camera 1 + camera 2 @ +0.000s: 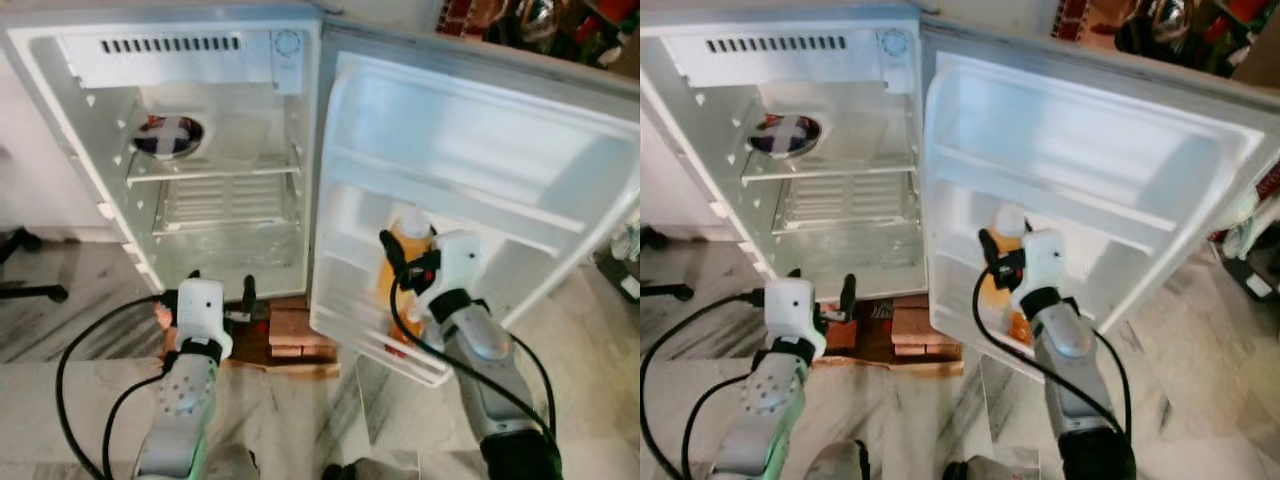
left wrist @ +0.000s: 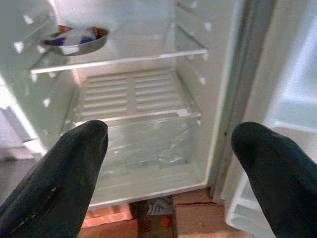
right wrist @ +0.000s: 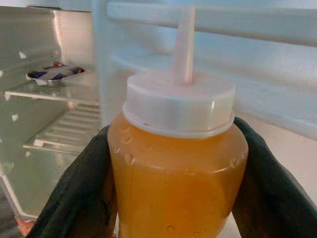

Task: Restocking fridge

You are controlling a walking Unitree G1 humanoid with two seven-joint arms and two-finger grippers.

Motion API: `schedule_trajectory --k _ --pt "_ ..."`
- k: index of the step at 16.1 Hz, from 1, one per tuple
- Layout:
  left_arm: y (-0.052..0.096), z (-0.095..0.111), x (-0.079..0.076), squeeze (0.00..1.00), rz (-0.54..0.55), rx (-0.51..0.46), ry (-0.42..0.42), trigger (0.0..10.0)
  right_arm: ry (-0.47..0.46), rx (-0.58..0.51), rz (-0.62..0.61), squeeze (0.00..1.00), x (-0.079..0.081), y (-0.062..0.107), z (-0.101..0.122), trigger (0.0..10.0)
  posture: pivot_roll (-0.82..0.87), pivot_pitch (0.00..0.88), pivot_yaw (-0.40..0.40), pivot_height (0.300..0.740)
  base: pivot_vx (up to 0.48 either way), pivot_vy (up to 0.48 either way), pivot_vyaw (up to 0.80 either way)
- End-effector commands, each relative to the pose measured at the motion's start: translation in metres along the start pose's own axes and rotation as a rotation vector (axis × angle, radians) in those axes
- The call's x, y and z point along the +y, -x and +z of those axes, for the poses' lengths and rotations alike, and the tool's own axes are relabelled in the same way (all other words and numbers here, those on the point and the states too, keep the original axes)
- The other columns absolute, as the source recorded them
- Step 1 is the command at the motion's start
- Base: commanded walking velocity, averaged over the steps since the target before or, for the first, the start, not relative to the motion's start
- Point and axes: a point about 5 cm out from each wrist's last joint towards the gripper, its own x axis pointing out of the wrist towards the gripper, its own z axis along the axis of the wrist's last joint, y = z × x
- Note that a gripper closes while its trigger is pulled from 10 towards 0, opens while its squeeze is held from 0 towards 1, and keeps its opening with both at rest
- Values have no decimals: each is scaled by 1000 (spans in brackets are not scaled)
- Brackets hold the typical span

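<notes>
Clamping both black fingers (image 3: 74, 198) of the right gripper (image 3: 173, 198) around an orange squeeze bottle (image 3: 176, 168), upright at the lower shelf (image 1: 400, 355) of the open fridge door (image 1: 480, 160). Hovering low before the fridge (image 1: 200, 160), left gripper (image 2: 168, 163) spread and empty. Sitting on the upper rack's left edge, a steel bowl (image 1: 168, 137).

The squeeze bottle (image 3: 177, 163) looked like translucent plastic under a matt white cap (image 3: 179, 101); the bowl (image 2: 75, 39) was shiny metal.
</notes>
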Motion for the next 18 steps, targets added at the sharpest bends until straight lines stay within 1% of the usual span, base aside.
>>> schedule_trajectory --k 1,4,6,8,10,12,14,15,18 --pt "1 2 3 0 5 -9 -8 10000 9 -22 -12 0 -2 0 6 10000 140 112 -71 740 0 0 0" --pt "10 -3 8 0 13 13 -17 10000 -8 24 -98 0 -11 12 -10 10000 142 117 -69 740 0 0 0" --pt "11 -3 8 0 12 14 -18 10000 -7 25 -104 0 -12 14 -10 10000 141 123 -68 740 0 0 0" --pt "10 -4 8 0 6 17 -37 10000 2 26 -116 0 -13 13 -10 10000 139 128 -66 740 0 0 0" --pt "10 -3 8 0 2 13 -36 10000 4 28 -124 0 -13 14 -10 10000 140 130 -65 740 0 -296 0" --pt "11 -3 9 0 -1 16 -34 10000 4 29 -129 0 -13 15 -11 10000 139 132 -61 740 0 -472 0" --pt "12 -3 9 0 -1 18 -37 10000 3 29 -132 0 -12 16 -11 10000 140 135 -59 740 0 0 0" --pt "11 -3 10 0 3 20 -36 10000 -13 36 -136 0 -12 16 -12 10000 142 139 -59 740 0 0 0" --pt "10 -1 14 0 33 8 -28 10000 -21 43 -137 0 -12 16 -13 10000 143 143 -60 740 0 0 -146"
